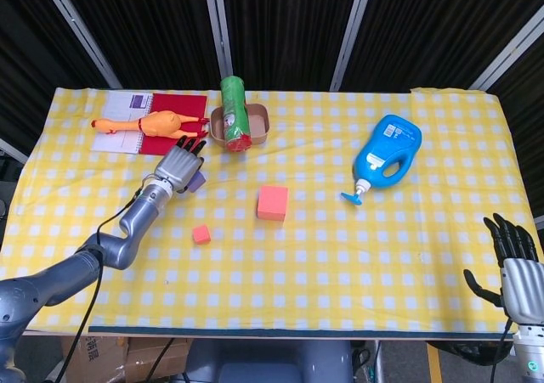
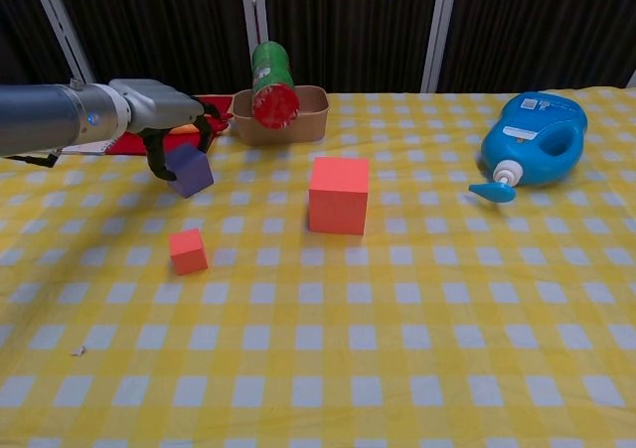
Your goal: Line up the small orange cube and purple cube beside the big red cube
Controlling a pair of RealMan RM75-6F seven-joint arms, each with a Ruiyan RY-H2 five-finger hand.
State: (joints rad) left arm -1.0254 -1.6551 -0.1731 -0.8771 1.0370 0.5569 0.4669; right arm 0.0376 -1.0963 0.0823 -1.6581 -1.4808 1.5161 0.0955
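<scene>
Two cubes to place, and I'm on the first: my left hand (image 2: pixel 164 120) is over the purple cube (image 2: pixel 189 170), fingers curled down round it, and in the chest view the cube sits tilted, so I judge it gripped and just coming off the worktop (image 2: pixel 397 349), though I can't confirm full clearance. It's at the far left, well apart from the big red cube (image 2: pixel 339 195) mid-worktop. Small orange cube (image 2: pixel 188 250) sits untouched, nearer than the purple one and left of the red one. My right hand (image 1: pixel 515 268) hangs off the near right edge, fingers spread, holding nothing. Next move as I see it: carry purple right, set it flat just beside the red cube's left face, squared up, leaving room for orange in the same row. Risk: tilted grip may drop it skewed.
</scene>
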